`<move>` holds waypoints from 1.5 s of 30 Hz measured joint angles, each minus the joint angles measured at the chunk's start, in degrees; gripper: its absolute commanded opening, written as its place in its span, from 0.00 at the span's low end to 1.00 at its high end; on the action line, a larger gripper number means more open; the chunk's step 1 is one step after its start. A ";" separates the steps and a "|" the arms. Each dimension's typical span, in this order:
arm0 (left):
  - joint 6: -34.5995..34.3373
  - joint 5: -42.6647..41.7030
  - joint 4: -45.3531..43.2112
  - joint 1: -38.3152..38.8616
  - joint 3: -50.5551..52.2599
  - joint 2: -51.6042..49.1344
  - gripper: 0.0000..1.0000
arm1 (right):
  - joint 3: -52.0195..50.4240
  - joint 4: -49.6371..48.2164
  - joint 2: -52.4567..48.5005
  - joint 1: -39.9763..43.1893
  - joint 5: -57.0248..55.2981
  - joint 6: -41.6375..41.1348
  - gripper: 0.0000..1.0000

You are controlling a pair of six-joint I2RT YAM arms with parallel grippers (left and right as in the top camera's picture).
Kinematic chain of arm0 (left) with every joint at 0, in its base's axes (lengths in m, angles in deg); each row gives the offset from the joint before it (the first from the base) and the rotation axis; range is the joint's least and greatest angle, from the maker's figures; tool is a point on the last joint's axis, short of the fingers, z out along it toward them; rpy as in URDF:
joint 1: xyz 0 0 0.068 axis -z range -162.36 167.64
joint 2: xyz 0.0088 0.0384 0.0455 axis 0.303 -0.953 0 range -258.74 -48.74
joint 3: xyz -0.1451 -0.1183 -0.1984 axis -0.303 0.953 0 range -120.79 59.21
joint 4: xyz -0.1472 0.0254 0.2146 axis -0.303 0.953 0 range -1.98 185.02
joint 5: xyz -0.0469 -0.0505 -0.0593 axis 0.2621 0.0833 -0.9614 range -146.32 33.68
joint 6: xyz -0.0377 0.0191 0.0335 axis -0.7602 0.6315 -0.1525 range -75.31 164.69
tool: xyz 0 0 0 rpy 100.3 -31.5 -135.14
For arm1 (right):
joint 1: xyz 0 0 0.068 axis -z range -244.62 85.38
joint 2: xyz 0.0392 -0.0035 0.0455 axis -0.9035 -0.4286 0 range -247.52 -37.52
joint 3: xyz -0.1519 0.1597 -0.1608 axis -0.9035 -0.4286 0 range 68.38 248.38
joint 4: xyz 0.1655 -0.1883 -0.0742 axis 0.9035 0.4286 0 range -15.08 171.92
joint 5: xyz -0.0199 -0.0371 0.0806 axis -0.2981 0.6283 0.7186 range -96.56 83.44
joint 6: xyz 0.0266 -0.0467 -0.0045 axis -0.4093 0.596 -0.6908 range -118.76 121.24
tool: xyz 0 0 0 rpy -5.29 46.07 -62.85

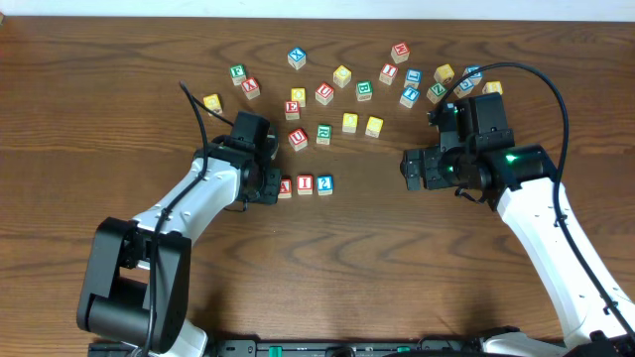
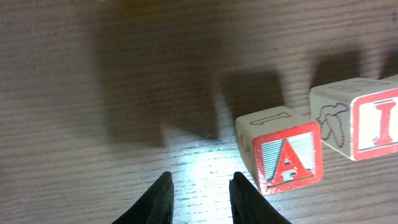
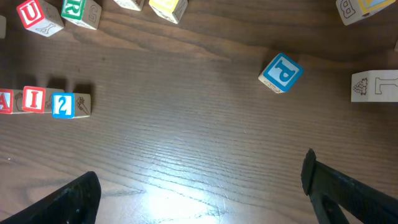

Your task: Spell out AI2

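Three light-wood cubes stand in a row on the table: the red A cube [image 1: 285, 185], the red I cube [image 1: 305, 184] and the blue 2 cube [image 1: 324, 184]. My left gripper [image 1: 269, 184] sits just left of the A cube. In the left wrist view the A cube [image 2: 286, 158] lies beside the right fingertip of that gripper [image 2: 200, 182], with the I cube [image 2: 367, 121] to the right of it. The jaws stand a little apart over bare wood. My right gripper [image 1: 409, 169] hovers wide open to the right. Its wrist view shows the row A [image 3: 5, 101], I [image 3: 33, 99], 2 [image 3: 64, 105] far left of the gripper [image 3: 199, 183].
Several other letter cubes lie scattered across the back of the table, among them a red U cube [image 1: 297, 139], a green cube [image 1: 323, 133] and yellow cubes [image 1: 374, 126]. A blue P cube [image 3: 280, 72] lies ahead of the right gripper. The table's far edge [image 1: 317, 18] runs behind the cubes.
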 measured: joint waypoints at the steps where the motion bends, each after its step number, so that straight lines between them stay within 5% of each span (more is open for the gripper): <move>1: -0.17 0.15 0.00 0.00 0.15 0.00 0.30 | 0.00 0.00 0.00 0.00 0.00 0.00 0.99; 45: -2.03 -4.68 -2.91 3.32 0.42 -1.31 0.26 | 0.00 0.07 0.00 0.00 0.00 0.00 0.99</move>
